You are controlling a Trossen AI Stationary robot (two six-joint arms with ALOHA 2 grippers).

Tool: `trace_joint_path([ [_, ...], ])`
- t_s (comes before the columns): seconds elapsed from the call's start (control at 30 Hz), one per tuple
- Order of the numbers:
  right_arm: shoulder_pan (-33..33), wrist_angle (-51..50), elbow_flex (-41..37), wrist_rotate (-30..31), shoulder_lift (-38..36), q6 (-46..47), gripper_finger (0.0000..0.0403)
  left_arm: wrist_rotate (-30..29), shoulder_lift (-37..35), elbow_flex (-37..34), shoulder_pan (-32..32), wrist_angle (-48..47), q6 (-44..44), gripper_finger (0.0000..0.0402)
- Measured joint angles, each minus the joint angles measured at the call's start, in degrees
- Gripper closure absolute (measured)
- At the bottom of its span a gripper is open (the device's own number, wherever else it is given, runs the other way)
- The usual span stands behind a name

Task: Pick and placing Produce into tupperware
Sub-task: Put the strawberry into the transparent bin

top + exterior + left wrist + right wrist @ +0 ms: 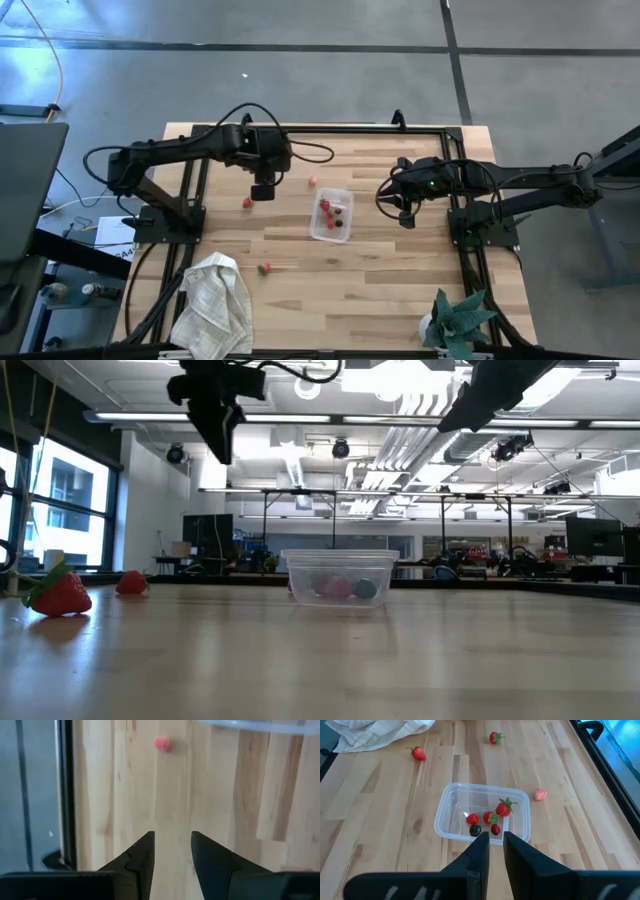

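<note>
The clear tupperware (331, 215) stands mid-table and holds several small red and dark pieces (487, 819). Loose produce lies on the wood: a strawberry (247, 203) left of the tupperware, another (264, 268) nearer the near edge, and a pink piece (312, 181) on the far side. My left gripper (262, 190) hangs open, high above the table (218, 420), beside the left strawberry; its wrist view shows the pink piece (162, 743) ahead of the fingers. My right gripper (495, 839) waits right of the tupperware, facing it, with a narrow gap between its fingers.
A crumpled white towel (213, 300) lies at the near left corner and a teal leafy plant (455, 320) at the near right. A black frame rail (320, 128) runs along the far edge. Bare wood lies between the tupperware and the near edge.
</note>
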Motion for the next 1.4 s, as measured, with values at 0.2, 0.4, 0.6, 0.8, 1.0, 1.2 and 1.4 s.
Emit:
trace_joint_path([
  [0.2,-0.01,-0.07,0.0,0.0,0.01,-0.04,0.0356,-0.02,-7.7,-7.97,0.0,0.73,-8.11,0.0284],
  [0.4,0.0,0.0,0.0,0.0,0.0,0.02,0.0356,1.34,-18.53,-19.59,0.0,1.98,-19.68,0.0284],
  [0.6,0.0,0.0,0.0,0.0,0.0,-0.01,0.0356,5.35,-27.19,-33.15,0.0,7.67,-28.93,0.0284],
  [0.8,0.0,-0.01,0.0,0.0,0.0,-0.03,0.0356,10.51,-28.73,-42.25,0.0,14.12,-29.8,0.0284],
  [1.0,0.0,-0.02,0.0,0.0,0.02,0.02,0.0356,10.43,-28.51,-46.16,0.04,14.28,-29.51,0.0284],
  [1.2,0.0,-0.01,0.0,0.0,0.0,-0.03,0.0356,11.45,-28.51,-48.8,0.04,19.72,-28.78,0.0284],
  [1.4,0.0,0.0,0.0,0.0,0.02,-0.04,0.0356,10.91,-28.51,-50.43,0.04,19.97,-28.74,0.0282],
])
